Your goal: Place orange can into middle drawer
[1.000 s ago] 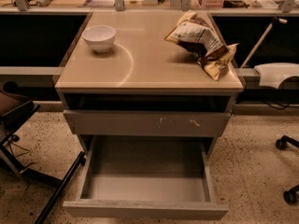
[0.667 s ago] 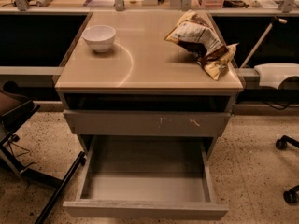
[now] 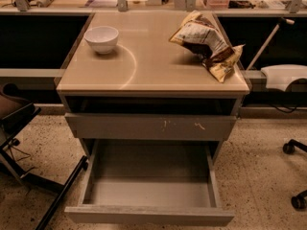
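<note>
The middle drawer (image 3: 148,216) is pulled wide open at the bottom of the cabinet, and its smooth grey inside holds nothing. The orange can is out of view; it is neither on the cabinet top nor in the drawer. The gripper is not in view anywhere in the camera view.
Above the open drawer is a shut grey drawer front with white scuff marks (image 3: 151,127). On the tan cabinet top (image 3: 148,68) stand a white bowl (image 3: 101,38) at the back left and a crumpled snack bag (image 3: 206,43) at the right. A dark chair (image 3: 14,116) stands left, chair wheels (image 3: 289,147) right.
</note>
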